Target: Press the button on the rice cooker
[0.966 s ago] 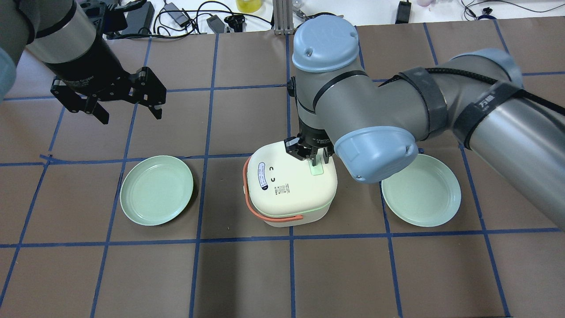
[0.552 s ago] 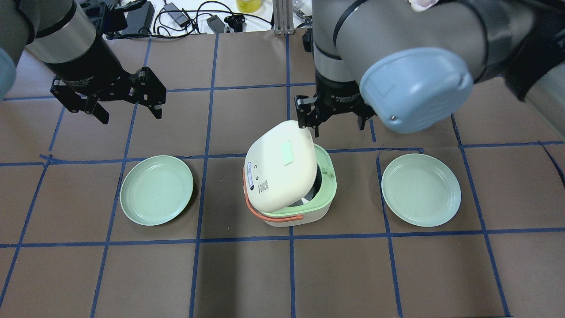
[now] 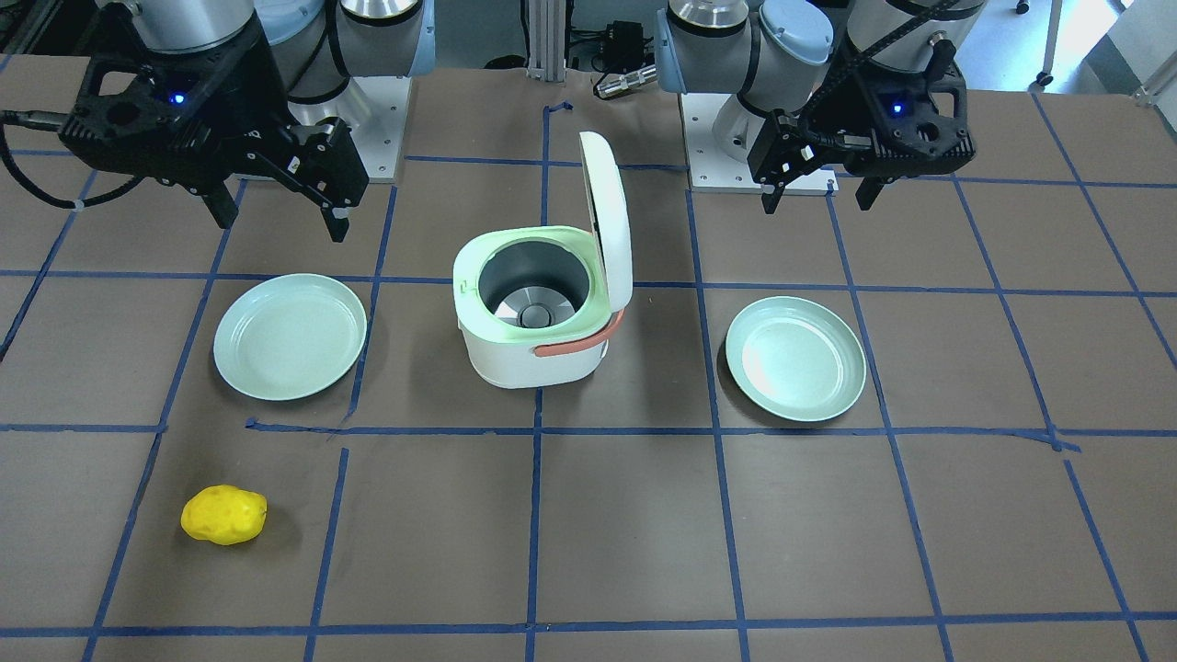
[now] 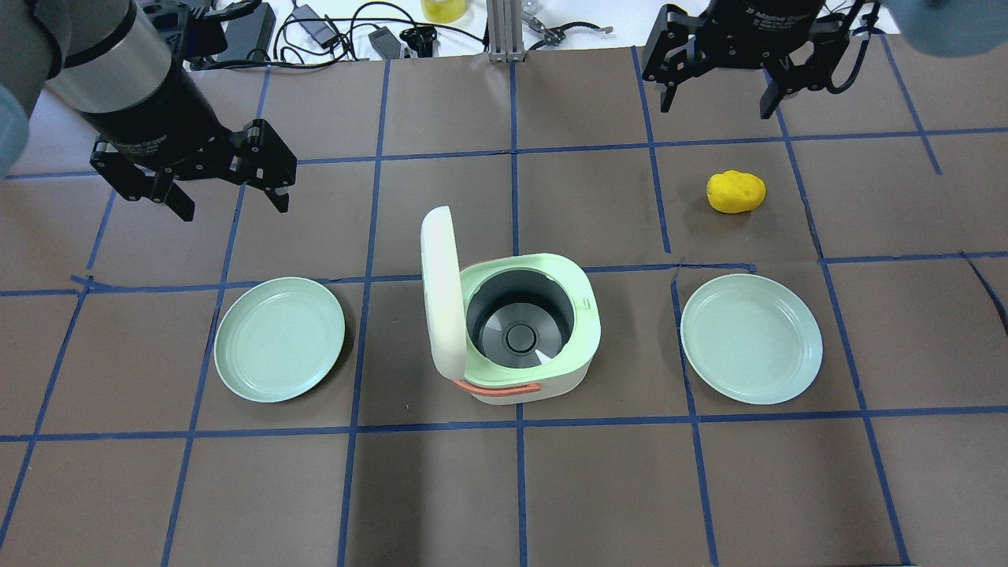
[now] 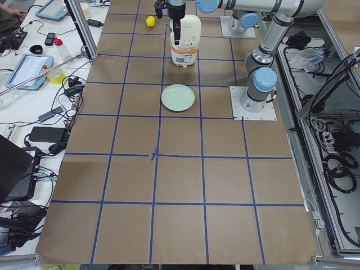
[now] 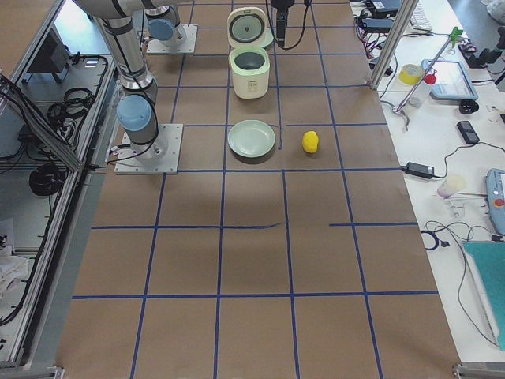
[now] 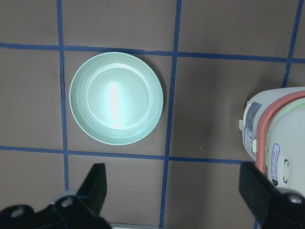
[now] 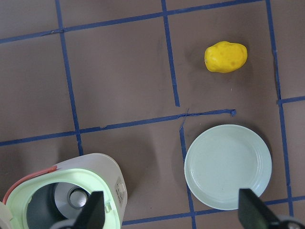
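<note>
The white rice cooker (image 4: pixel 520 390) with a pale green rim stands mid-table. Its lid (image 4: pixel 441 299) is open and stands upright on the robot's left side, and the grey pot inside is empty. It also shows in the front view (image 3: pixel 533 354). The lid's green button faces away and is hidden. My right gripper (image 4: pixel 717 106) is open and empty, raised far beyond the cooker to the right; its wrist view looks down on the cooker (image 8: pixel 66 191). My left gripper (image 4: pixel 236 206) is open and empty, raised above the left plate.
Two pale green plates lie beside the cooker, one on the left (image 4: pixel 279 339) and one on the right (image 4: pixel 752 339). A yellow potato (image 4: pixel 736 191) lies beyond the right plate. Cables and gear lie along the far table edge.
The right gripper was on the closed lid's green button. It lifted and drew back to the far right. The lid swung open and now stands upright. The left arm has not moved.
</note>
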Robot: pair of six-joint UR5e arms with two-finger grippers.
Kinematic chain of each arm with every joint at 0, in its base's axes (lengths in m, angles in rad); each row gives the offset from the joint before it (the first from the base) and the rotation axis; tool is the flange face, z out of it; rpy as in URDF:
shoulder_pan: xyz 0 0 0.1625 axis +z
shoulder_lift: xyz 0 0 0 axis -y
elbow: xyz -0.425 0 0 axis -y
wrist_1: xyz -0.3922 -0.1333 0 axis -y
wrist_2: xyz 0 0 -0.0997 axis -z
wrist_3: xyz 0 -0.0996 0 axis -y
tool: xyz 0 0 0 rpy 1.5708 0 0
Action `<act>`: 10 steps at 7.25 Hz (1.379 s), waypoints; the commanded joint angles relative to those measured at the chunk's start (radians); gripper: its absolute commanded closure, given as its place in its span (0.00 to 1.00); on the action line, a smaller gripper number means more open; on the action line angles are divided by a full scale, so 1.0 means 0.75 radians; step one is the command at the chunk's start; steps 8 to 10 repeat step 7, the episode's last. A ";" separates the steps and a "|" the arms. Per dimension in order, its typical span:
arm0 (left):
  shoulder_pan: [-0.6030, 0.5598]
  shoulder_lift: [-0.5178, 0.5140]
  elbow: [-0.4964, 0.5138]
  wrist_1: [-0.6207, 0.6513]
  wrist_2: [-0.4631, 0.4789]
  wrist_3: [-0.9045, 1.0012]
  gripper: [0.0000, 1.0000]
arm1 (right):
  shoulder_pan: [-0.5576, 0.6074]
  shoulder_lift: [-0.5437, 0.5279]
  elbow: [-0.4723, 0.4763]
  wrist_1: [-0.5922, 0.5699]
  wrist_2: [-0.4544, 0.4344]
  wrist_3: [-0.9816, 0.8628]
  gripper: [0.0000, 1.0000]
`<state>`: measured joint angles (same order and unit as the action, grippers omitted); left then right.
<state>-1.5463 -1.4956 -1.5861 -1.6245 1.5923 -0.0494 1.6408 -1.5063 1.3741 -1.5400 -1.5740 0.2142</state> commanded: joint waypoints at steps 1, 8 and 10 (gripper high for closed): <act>0.000 0.000 0.000 0.000 0.000 0.000 0.00 | -0.010 0.000 0.007 -0.018 -0.006 -0.005 0.00; 0.000 0.000 0.000 0.000 0.000 -0.002 0.00 | -0.005 -0.002 0.025 -0.066 -0.014 -0.007 0.00; 0.000 0.000 0.000 0.000 0.000 -0.002 0.00 | -0.005 -0.002 0.025 -0.066 -0.014 -0.007 0.00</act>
